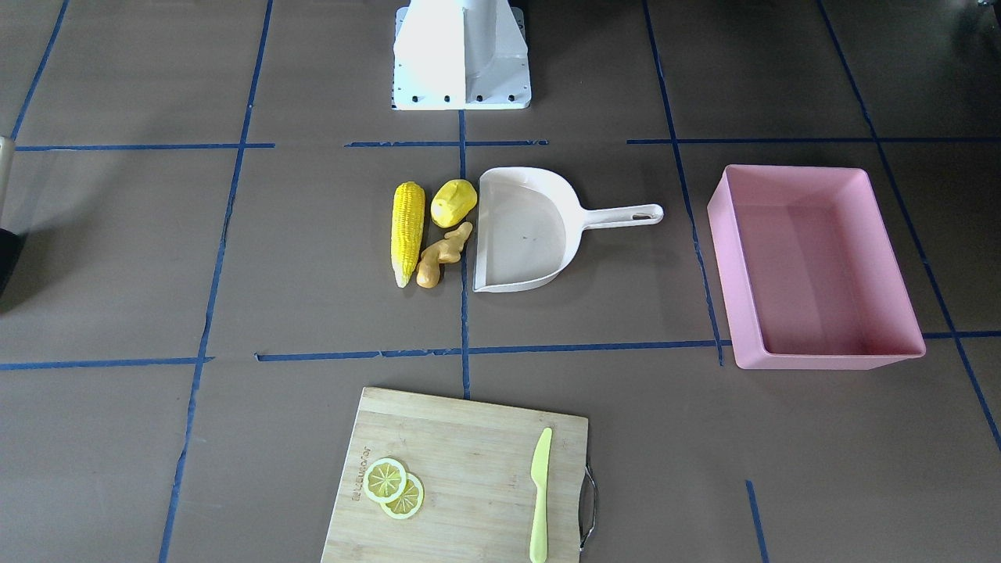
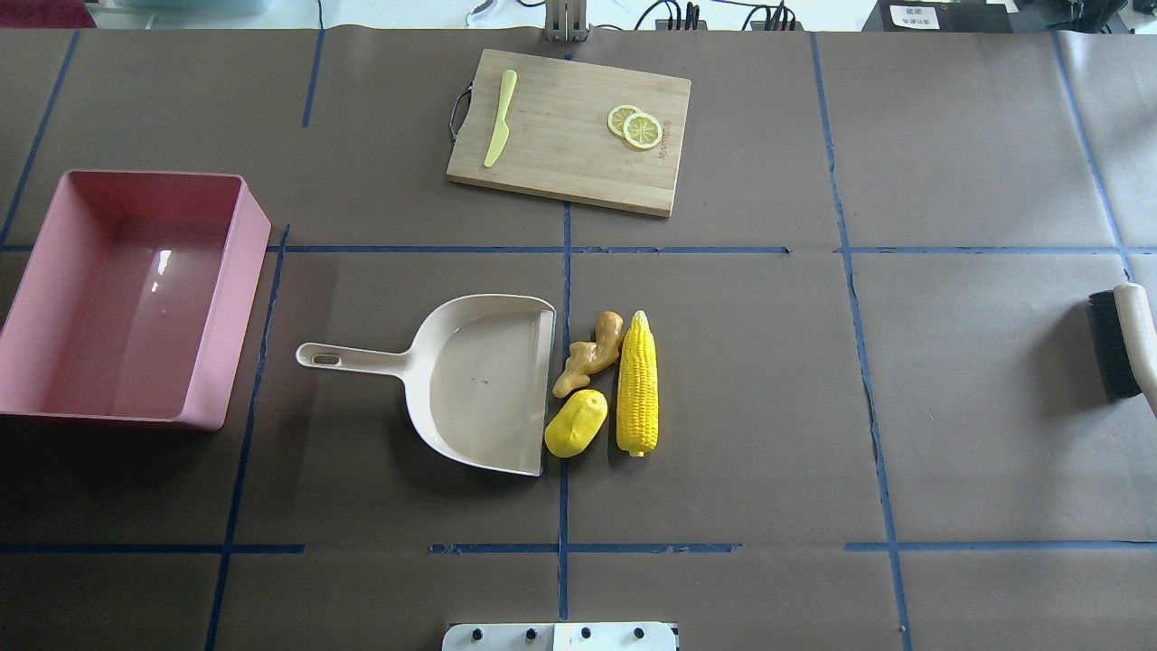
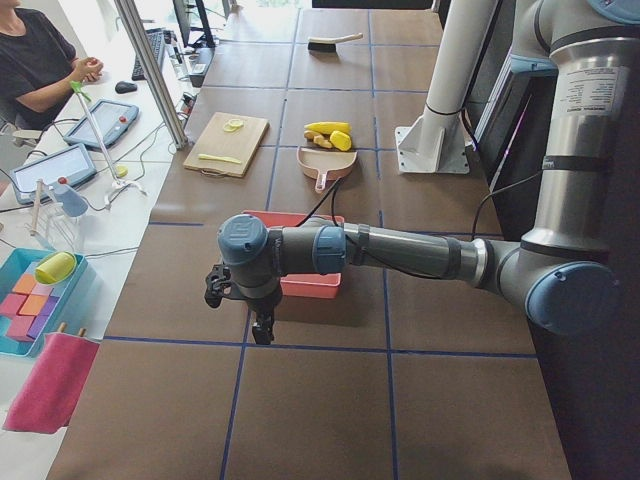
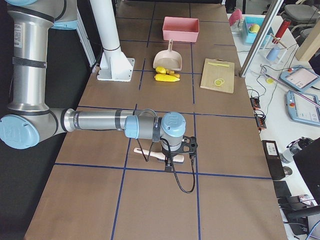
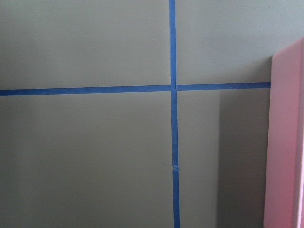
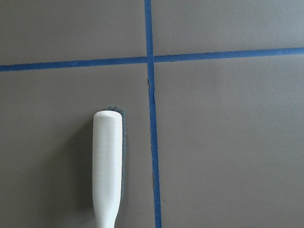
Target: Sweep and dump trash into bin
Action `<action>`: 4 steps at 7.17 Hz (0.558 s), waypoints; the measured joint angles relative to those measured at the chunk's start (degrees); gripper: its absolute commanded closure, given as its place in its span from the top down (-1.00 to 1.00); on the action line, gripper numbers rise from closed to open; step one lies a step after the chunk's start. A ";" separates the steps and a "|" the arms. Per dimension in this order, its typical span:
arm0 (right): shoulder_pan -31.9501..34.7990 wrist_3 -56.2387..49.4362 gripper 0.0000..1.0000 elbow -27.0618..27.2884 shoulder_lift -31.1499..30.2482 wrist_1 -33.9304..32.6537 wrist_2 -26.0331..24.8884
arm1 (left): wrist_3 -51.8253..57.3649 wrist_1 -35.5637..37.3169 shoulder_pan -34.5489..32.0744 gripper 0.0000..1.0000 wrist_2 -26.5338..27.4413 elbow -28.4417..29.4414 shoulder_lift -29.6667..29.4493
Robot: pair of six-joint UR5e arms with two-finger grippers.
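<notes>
At mid-table, just beside the mouth of the cream-white plastic dustpan (image 2: 449, 336), lie the long yellow corn cob (image 2: 637, 383), rounded yellow potato-like lump (image 2: 576, 424) and knobbly tan-orange ginger root (image 2: 587, 354) — the large pink rectangular plastic tub (image 2: 237, 271) stands well apart. The left gripper (image 3: 262, 325) hangs near that tub, the right gripper (image 4: 169, 164) over a white-handled brush (image 6: 108, 161); how wide either claw stands cannot be told.

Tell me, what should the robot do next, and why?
Probably lower the right pincer onto the brush and grip it: it lies free just below, and the trash sits unswept beside the dustpan.
</notes>
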 measured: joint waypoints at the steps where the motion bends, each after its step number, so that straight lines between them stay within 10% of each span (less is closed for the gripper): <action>1: -0.27 0.16 1.00 0.28 0.03 0.01 0.01 | 0.14 -0.63 0.24 1.00 -0.48 -1.52 0.11; 4: -3.90 0.94 1.00 3.72 -0.33 -0.09 0.21 | 0.39 -7.69 1.46 1.00 -9.69 -4.09 2.51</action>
